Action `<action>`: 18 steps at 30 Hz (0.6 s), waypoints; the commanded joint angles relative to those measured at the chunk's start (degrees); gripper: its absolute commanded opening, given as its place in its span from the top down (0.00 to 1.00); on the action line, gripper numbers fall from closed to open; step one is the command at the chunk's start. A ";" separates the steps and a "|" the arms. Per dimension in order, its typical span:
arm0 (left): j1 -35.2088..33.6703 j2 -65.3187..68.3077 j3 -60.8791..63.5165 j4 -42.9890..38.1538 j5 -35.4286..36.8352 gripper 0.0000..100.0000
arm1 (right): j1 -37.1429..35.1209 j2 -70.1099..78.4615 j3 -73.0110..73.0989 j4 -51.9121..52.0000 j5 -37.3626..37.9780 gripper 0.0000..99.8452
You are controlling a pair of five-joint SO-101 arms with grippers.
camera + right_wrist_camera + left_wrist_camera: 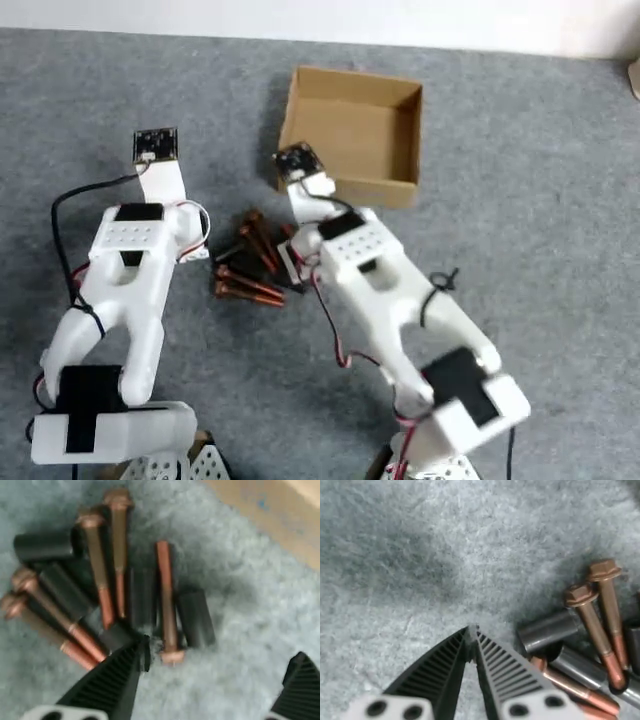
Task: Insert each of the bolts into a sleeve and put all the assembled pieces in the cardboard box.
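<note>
Right gripper (217, 667), jaws spread, should straddle one bolt (165, 595) by its shank, clear of sleeves (196, 617); left gripper (471, 632) sits clenched, empty.

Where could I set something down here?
The grey mat is bare right of the cardboard box and in its far left corner. It is crowded between the left arm and right arm, where bolts and sleeves lie heaped.
</note>
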 commanded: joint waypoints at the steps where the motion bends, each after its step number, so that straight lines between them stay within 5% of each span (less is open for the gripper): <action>1: 0.84 -0.31 -2.68 -0.88 0.44 0.99 | 0.13 7.08 -8.31 -0.75 0.62 0.61; 18: 0.75 -0.31 -2.68 -0.97 0.26 0.99 | 2.68 9.98 -10.51 -0.75 0.44 0.61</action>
